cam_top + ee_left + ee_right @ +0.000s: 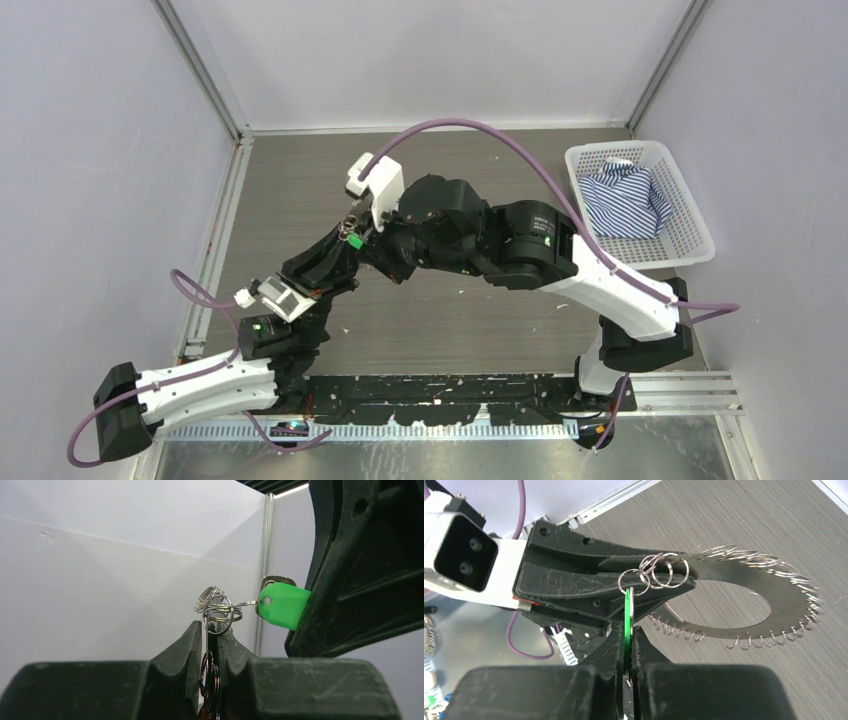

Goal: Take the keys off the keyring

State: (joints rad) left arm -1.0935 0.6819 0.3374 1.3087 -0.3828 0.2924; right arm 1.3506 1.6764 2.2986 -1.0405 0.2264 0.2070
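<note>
Shows a flat dark disc with an open centre, small silvery wire rings set round its rim like teeth, held in the air above the grey wood-grain tabletop (450, 320) between the two arms. Grips that disc at the end nearest the rings in the left gripper (210, 632), jaws clenched on the metal, seen edge-on. Pinches the bright green plastic-headed key (282, 606) in the right gripper (628, 632), jaws closed tight on the green head. Joins green key to disc through a short chain of small silvery wire rings (654, 575), stretched between the two grips. Shows no thin silvery wire keyring (724, 580) round the open centre. Reads as an early stage: both holds secure, green key standing out sideways from the rest, yet still threaded on its ring. Shows no key off its ring. Leaves, by this judgement, nearly everything to do: working the green key free, then any other key in turn.
</note>
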